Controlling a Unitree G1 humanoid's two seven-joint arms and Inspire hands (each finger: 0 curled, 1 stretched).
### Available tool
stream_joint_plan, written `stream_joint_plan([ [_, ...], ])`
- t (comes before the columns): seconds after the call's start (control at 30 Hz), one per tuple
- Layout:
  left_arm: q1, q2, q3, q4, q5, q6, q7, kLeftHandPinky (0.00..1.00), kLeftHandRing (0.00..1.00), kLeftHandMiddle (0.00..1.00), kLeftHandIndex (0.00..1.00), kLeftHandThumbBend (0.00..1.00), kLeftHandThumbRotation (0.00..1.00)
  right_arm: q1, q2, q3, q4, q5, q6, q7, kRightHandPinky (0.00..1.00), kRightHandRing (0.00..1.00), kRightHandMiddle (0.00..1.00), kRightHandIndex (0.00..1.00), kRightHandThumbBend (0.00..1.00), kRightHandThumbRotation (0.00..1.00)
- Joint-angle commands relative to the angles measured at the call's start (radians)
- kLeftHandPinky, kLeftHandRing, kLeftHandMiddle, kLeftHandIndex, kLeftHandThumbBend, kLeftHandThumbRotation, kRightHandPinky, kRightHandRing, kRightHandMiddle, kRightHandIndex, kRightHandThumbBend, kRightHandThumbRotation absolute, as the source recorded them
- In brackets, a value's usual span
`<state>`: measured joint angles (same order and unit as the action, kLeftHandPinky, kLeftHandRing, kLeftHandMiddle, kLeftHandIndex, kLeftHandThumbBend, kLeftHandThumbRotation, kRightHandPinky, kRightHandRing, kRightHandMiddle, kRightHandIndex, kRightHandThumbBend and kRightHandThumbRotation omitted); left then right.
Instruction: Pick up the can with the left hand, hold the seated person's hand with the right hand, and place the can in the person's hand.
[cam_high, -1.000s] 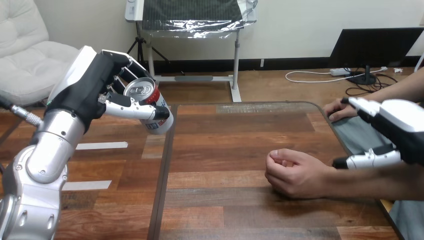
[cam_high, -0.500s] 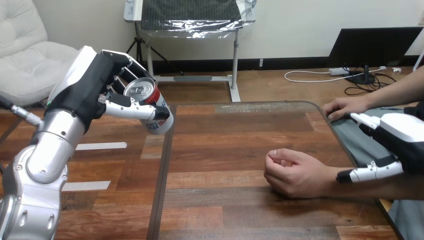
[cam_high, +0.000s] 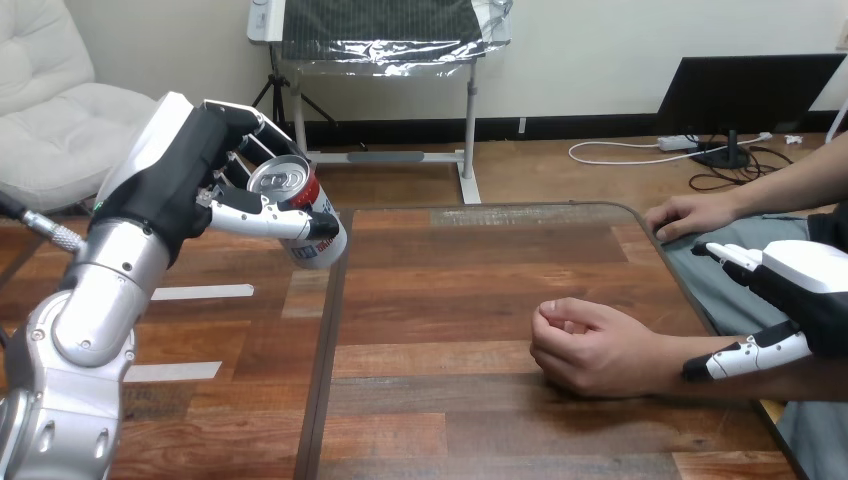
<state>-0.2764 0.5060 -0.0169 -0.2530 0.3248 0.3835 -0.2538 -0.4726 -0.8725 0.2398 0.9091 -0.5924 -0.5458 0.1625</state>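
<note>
The left hand (cam_high: 185, 170) has its fingers clamped round the can (cam_high: 305, 225), lifted in the air above the left edge of the worktop (cam_high: 450, 270). The right hand (cam_high: 805, 290), fingers straight and spread, hangs by the forearm behind the person's hand (cam_high: 590, 348), a loose fist resting on the worktop. The holding step is likely next: the right hand must close round that wrist, and the fist must open, before the can crosses over.

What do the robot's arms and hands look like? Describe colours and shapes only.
The left hand is black with a white shell on its back and fingers jointed in black and white. The left forearm is a polished silver cylinder ending in a rounded silver joint. The right hand is the same: black body, white shell, black-and-white fingers.
</note>
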Motion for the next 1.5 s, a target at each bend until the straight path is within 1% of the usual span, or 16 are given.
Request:
stream_joint_plan([
  [0.0, -0.033, 0.009, 0.025, -0.038, 0.004, -0.006, 0.005, 0.27, 0.35, 0.41, 0.45, 0.62, 0.00, -0.057, -0.005, 0.017, 0.018, -0.005, -0.003, 0.008, 1.00, 1.00, 1.00, 1.00, 1.00, 0.60],
  [0.4, -0.031, 0.007, 0.031, -0.039, -0.005, -0.011, 0.005, 0.26, 0.35, 0.41, 0.45, 0.61, 0.00, -0.047, -0.006, 0.041, 0.018, -0.032, 0.002, 0.014, 1.00, 1.00, 0.99, 1.00, 1.00, 0.58],
  [0.63, -0.031, 0.009, 0.030, -0.043, -0.003, -0.007, 0.003, 0.27, 0.35, 0.41, 0.45, 0.61, 0.00, -0.038, 0.000, 0.052, 0.026, -0.043, -0.013, -0.003, 1.00, 0.99, 0.98, 0.98, 1.00, 0.55],
  [0.9, -0.031, 0.009, 0.031, -0.042, -0.005, -0.010, 0.001, 0.27, 0.36, 0.42, 0.45, 0.61, 0.00, -0.028, 0.009, 0.066, 0.028, -0.058, -0.019, -0.016, 1.00, 0.98, 0.97, 0.97, 1.00, 0.52],
  [1.0, -0.032, 0.009, 0.029, -0.042, -0.003, -0.011, 0.002, 0.28, 0.36, 0.42, 0.45, 0.61, 0.00, -0.023, 0.014, 0.071, 0.024, -0.064, -0.013, -0.015, 1.00, 0.97, 0.97, 0.97, 1.00, 0.51],
  [1.13, -0.033, 0.010, 0.026, -0.043, 0.001, -0.008, -0.001, 0.27, 0.36, 0.42, 0.45, 0.61, 0.00, -0.018, 0.021, 0.081, 0.015, -0.072, -0.004, -0.008, 1.00, 0.98, 0.97, 0.97, 1.00, 0.49],
  [1.3, -0.035, 0.009, 0.025, -0.043, 0.000, -0.009, -0.002, 0.27, 0.36, 0.42, 0.45, 0.61, 0.00, -0.014, 0.027, 0.094, 0.011, -0.079, -0.008, -0.006, 1.00, 0.98, 0.97, 0.97, 1.00, 0.47],
  [1.47, -0.037, 0.008, 0.024, -0.042, 0.003, -0.008, -0.002, 0.27, 0.35, 0.41, 0.45, 0.61, 0.00, -0.010, 0.033, 0.111, 0.010, -0.096, -0.011, -0.012, 1.00, 0.97, 0.97, 0.97, 1.00, 0.48],
])
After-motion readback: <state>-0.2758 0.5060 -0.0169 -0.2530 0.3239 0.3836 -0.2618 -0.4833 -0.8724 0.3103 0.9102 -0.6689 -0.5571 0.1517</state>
